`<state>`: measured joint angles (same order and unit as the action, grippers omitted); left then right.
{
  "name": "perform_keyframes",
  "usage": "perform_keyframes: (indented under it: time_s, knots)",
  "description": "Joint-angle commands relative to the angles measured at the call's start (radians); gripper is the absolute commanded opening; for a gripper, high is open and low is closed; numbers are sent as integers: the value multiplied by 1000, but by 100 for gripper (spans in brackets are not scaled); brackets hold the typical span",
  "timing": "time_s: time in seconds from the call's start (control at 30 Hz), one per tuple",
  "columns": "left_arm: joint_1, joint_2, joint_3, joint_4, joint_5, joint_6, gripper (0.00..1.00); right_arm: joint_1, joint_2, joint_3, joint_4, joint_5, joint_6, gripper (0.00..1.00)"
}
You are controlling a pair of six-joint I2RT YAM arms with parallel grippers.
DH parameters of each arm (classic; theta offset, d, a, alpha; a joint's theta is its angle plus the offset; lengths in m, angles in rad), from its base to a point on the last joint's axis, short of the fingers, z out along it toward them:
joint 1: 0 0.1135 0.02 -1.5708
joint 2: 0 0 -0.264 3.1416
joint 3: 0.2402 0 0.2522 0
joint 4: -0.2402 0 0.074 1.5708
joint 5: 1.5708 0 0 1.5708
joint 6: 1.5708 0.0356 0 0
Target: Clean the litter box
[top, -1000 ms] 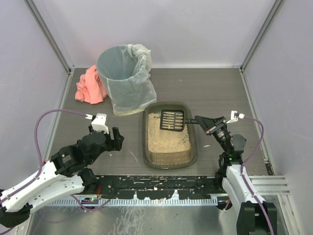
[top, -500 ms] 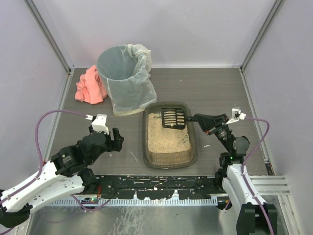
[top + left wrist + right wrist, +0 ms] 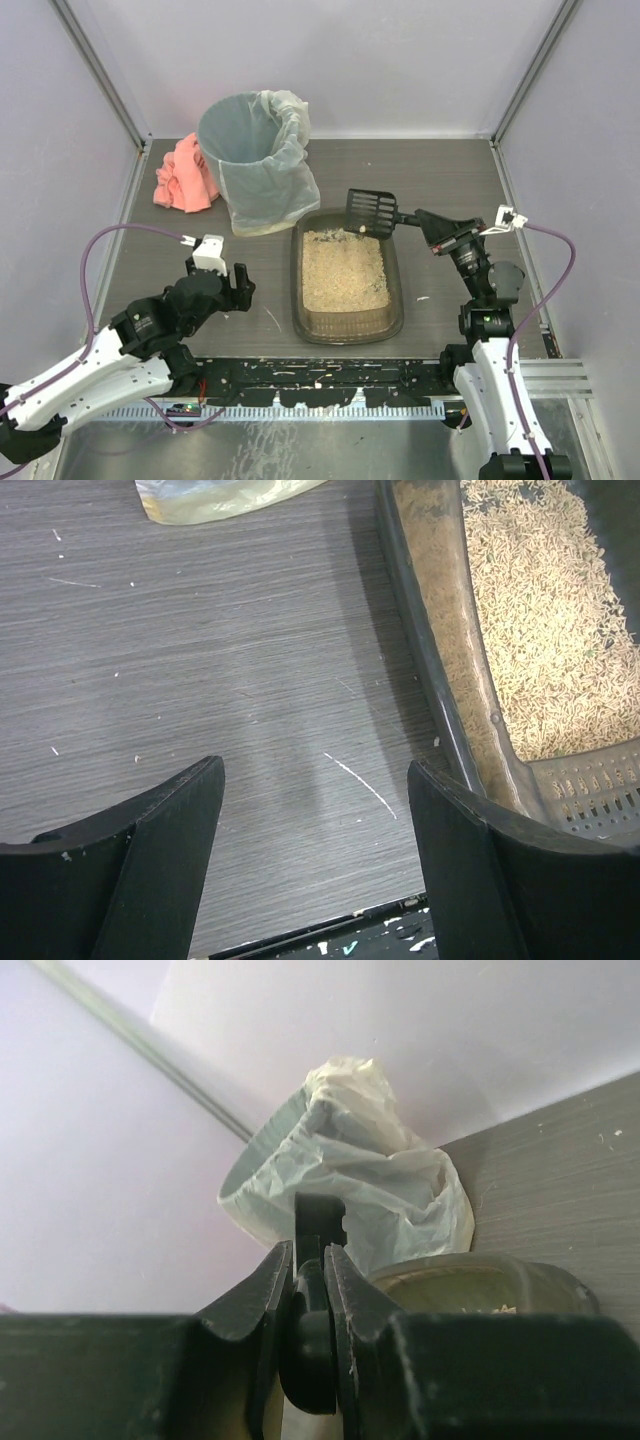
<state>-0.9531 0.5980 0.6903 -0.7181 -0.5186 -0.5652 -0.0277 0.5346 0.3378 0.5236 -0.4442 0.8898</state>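
I held the right gripper [image 3: 424,221] clamped on the small black slotted plastic scoop [image 3: 372,210], raised, I judged, so loose litter [image 3: 343,270] could sift through. The shallow dark rectangular litter box [image 3: 346,323] lay below that gripper, to its left. The left gripper [image 3: 238,284] idled beside it, fingers apart.

Pale booth around a dark wood-grain desk

The desk [image 3: 450,180] is grey-brown with a fine grain, dotted with pale specks and one thin white streak [image 3: 360,785]. Plain lilac-white walls [image 3: 400,60] close three sides, with slanting metal posts [image 3: 100,70] at the back corners. A black rail [image 3: 300,385] runs along the near edge. The light is soft and even.
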Motion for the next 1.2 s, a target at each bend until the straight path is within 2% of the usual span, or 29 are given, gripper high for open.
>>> perform_keyframes:
  time_s: [0.0,0.23,0.4,0.73,0.93,1.1,1.17]
  knots:
    - [6,-18,-17,32,4,-23,76,0,-17,94,-175,164,202,1]
    - [5,-59,-61,23,-4,-44,77,40,148,261,-187,236,338,1]
    - [6,-66,-79,38,8,-45,80,226,300,395,-221,438,318,1]
    - [5,-112,-90,35,27,-40,83,504,734,685,-47,722,307,1]
    - [6,-162,-98,27,40,-46,84,563,929,883,54,796,219,1]
    - [5,-170,-98,25,44,-44,84,577,1098,1096,49,718,6,1]
    - [6,-172,-101,27,47,-44,84,582,1165,1190,44,630,-139,1]
